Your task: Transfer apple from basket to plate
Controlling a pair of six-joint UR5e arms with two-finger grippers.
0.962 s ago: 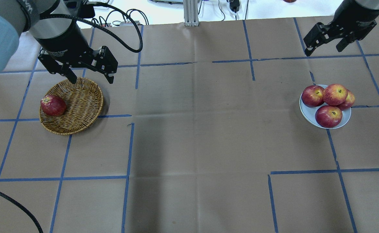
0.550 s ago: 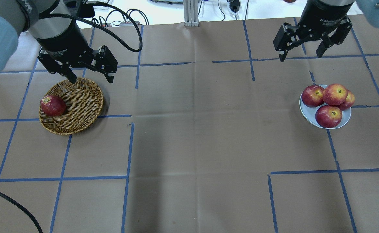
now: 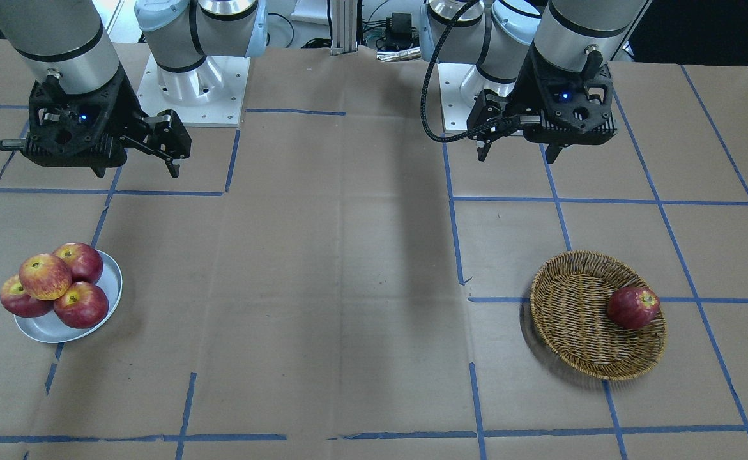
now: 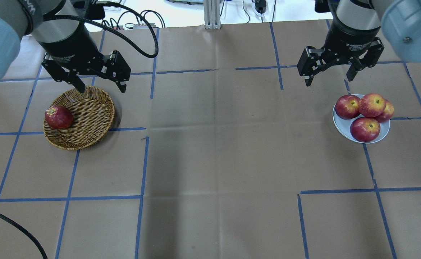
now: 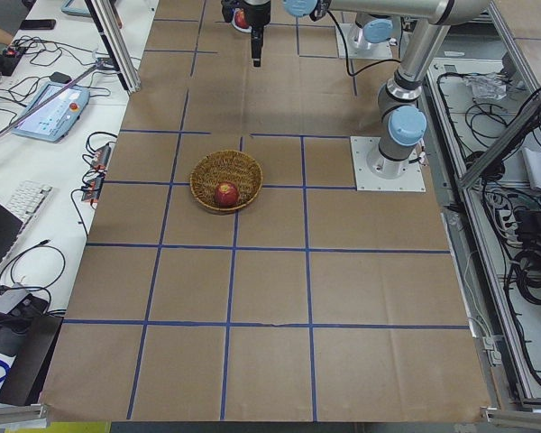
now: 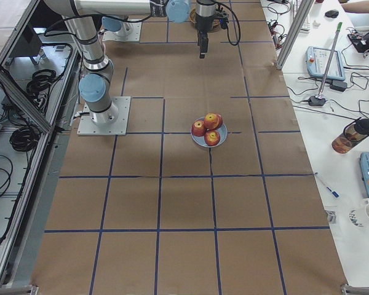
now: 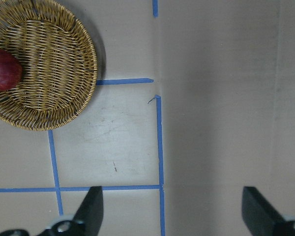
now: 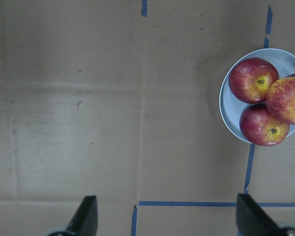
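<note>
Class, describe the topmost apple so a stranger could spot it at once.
Overhead, find the small pale plate on the table's right. Four apples crowd it; the apple on top is the palest, yellow-orange streaked with red.

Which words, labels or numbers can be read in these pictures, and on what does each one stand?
"2F Adaptive Gripper": white print on the black body above the right claw, small but legible from overhead.
"...ptive Gripper": the same print above the left claw, partly blurred.
White letters on the left arm's band: cut off, unreadable.
The basket and plate carry no text.
</note>
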